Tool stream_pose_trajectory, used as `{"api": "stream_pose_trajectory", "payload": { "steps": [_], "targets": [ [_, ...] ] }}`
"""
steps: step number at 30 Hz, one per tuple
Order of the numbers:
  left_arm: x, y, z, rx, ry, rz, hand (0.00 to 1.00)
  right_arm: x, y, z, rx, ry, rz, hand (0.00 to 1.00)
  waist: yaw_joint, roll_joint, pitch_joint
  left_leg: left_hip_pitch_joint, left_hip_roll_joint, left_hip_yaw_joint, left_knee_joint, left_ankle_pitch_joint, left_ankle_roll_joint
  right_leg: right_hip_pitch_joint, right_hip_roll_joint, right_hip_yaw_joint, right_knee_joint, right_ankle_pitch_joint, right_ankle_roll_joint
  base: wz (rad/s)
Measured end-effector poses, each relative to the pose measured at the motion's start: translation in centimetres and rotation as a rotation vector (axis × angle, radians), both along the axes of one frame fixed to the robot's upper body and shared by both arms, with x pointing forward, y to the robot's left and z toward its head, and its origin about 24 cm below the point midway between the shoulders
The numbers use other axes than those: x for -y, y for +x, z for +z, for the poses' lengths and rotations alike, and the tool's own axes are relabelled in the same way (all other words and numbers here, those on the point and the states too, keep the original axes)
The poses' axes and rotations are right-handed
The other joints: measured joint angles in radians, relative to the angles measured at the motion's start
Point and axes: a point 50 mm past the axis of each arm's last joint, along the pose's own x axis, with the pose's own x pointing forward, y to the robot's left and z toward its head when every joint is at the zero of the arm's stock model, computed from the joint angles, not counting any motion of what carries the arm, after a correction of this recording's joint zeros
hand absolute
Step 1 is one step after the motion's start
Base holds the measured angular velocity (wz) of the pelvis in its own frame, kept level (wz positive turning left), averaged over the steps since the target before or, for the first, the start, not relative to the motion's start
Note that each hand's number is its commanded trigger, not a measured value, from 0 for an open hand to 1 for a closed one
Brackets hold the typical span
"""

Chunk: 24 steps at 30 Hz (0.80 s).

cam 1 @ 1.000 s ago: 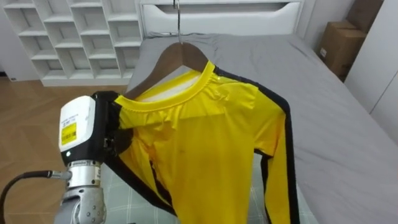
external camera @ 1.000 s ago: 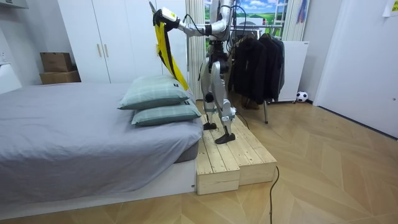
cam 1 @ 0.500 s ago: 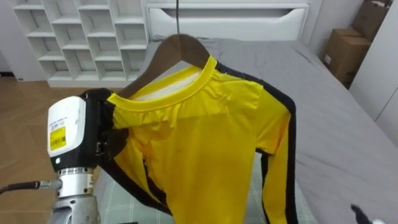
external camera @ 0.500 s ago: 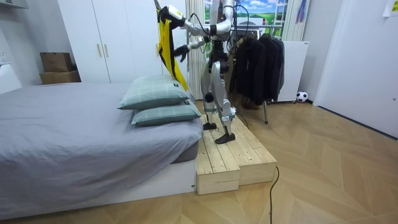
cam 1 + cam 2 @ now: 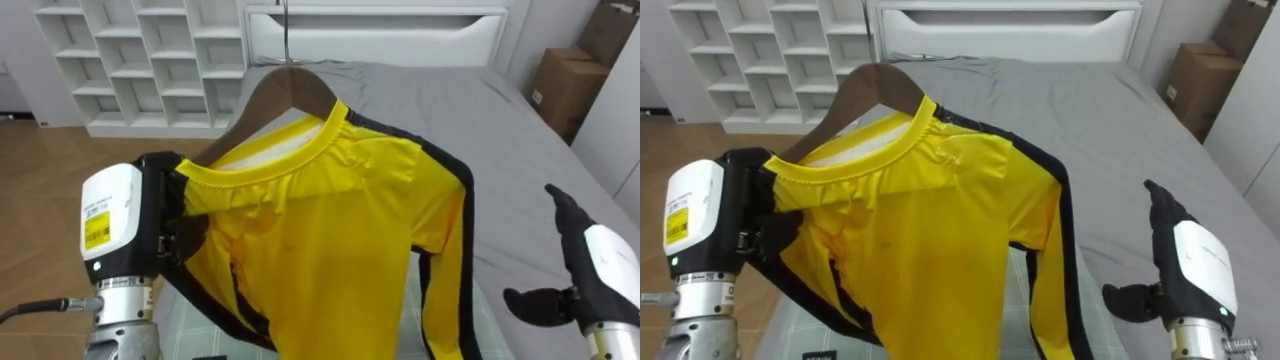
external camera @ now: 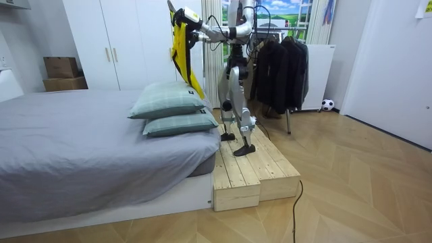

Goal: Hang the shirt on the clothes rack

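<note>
Right robot hand [image 5: 600, 268], newly risen beside yellow shirt [image 5: 340, 250], open and empty; left robot hand [image 5: 160, 225] grips shirt shoulder on wooden hanger [image 5: 285, 85] over bed [image 5: 520, 170]; best steady hanger neck, keeping it level.

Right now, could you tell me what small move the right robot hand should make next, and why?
Probably bring the right robot hand leftward to the free shoulder of the yellow shirt: that hand is open, clear of the cloth, while the left robot hand alone grips the other shoulder on the wooden hanger.
</note>
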Motion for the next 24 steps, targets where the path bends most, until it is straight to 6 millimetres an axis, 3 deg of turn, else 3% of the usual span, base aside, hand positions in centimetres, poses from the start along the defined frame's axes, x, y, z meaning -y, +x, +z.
{"api": "stream_pose_trajectory", "payload": {
  "steps": [3,8,14,24],
  "targets": [
    [0.6,0.0,0.1,-0.005,0.02,-0.022,1.0,-1.6,0.2,0.7,0.024,-0.034,0.075,0.0,0.013,0.001,0.0003,0.002,0.0,-0.002,0.0,0.0,0.0,0.004,0.0,-0.002,-0.001,0.0,0.0,0.01],
    [1.4,0.0,0.2,-0.005,0.018,-0.056,1.0,-3.4,0.3,0.3,-0.011,-0.029,0.159,0.0,0.032,0.002,0.0006,0.009,0.001,-0.007,0.0,0.0,0.0,0.012,0.0,-0.007,-0.001,0.0,0.0,0.03],
    [1.6,0.1,0.0,-0.029,0.015,-0.063,1.0,-3.6,0.4,0.4,-0.017,-0.028,0.172,0.0,0.048,0.003,0.0009,0.001,0.002,-0.015,0.0,0.0,0.0,0.009,0.0,-0.015,-0.001,-0.001,-0.001,0.04],
    [1.9,0.1,0.1,-0.04,0.031,-0.071,1.0,-3.9,1.0,1.2,0.003,-0.028,0.196,0.0,0.046,0.003,0.0003,-0.001,0.004,-0.014,0.001,-0.001,-0.002,0.008,0.001,-0.015,-0.001,-0.002,-0.001,0.0]
  ]
}}
